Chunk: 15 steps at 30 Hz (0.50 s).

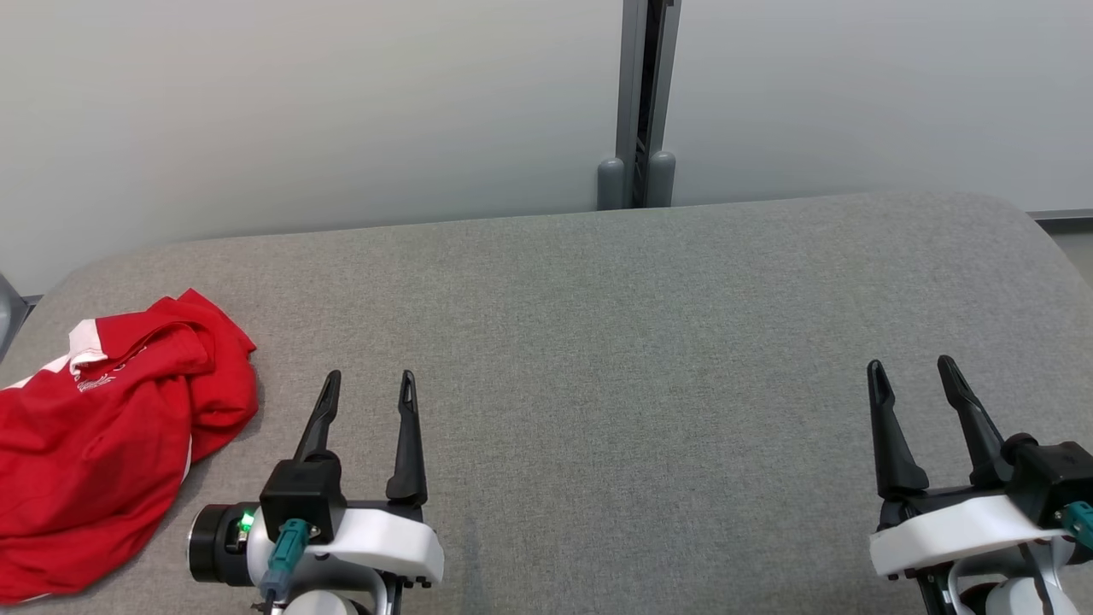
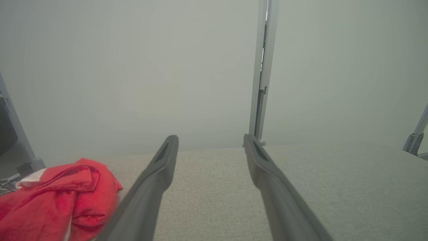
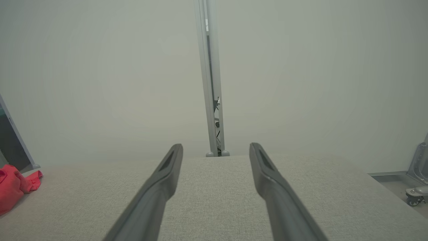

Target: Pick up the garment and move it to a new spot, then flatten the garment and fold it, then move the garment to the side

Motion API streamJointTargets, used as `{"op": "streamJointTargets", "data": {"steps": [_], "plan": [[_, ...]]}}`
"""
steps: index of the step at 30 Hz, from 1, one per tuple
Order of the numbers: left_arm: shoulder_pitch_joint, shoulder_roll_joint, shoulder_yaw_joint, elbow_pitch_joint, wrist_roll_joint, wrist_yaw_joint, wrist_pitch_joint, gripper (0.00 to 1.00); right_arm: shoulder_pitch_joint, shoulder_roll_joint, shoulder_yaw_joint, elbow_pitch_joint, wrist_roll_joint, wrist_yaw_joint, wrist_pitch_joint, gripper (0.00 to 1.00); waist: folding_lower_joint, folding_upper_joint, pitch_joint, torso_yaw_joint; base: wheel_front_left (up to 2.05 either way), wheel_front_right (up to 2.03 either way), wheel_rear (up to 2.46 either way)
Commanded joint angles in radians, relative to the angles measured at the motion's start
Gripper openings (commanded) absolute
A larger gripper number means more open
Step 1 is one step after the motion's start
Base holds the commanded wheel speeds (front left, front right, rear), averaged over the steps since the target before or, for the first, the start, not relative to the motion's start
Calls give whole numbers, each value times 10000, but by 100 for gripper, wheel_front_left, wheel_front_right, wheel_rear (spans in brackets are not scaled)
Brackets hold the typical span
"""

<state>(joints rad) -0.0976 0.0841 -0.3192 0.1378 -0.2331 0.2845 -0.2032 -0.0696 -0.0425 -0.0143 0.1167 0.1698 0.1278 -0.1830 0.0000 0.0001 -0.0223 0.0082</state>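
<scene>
At the near-left corner of the padded table (image 1: 598, 342), head view: the red garment (image 1: 111, 444) lies in a crumpled heap with white trim showing. It runs off the picture's left side, so I can't tell whether any of it hangs over the table's left edge. The left gripper (image 1: 370, 377) sits by the front edge just right of the heap, not touching it, fingers spread with nothing between them. The right gripper (image 1: 910, 364) is by the front edge toward the right corner, well apart from the garment, likewise spread and empty. Behind the far edge are a pale wall (image 1: 341, 102) and a grey post (image 1: 646, 102). Left wrist view: the left gripper (image 2: 210, 137) points along the table toward the far edge, with only bare grey fabric between the spread jaws. The garment (image 2: 57, 197) is off to the side, beside the left finger but not in the gap, bunched and folded over on itself. Right wrist view: the right gripper (image 3: 216, 146) is wide apart over bare table, and the garment (image 3: 13, 187) is a small red lump at the far left edge. My read on status: nothing is done yet. There's no grasp, the garment hasn't been moved to a new spot, and it isn't flattened or folded. All the steps remain: pick and relocate, spread flat, fold, then shift aside. The left arm looks best placed to make the first grab.
</scene>
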Motion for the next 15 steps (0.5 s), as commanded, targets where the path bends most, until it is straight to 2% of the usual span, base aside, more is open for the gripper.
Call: {"op": "streamJointTargets", "data": {"steps": [1,7,15], "plan": [[-210,50,-70,-25,178,82,-93,100,39,-82,-18,-36,-210,43,-86,100,0,-1,-4,-1,0,0,0],[-168,-26,-116,41,248,75,-224,100,23,-86,88,25,129,45,-191,100,0,-1,-13,1,0,0,0],[-89,-175,-60,159,338,-216,-371,100,16,-99,38,151,507,47,-178,100,0,-1,-44,33,0,0,0]]}}
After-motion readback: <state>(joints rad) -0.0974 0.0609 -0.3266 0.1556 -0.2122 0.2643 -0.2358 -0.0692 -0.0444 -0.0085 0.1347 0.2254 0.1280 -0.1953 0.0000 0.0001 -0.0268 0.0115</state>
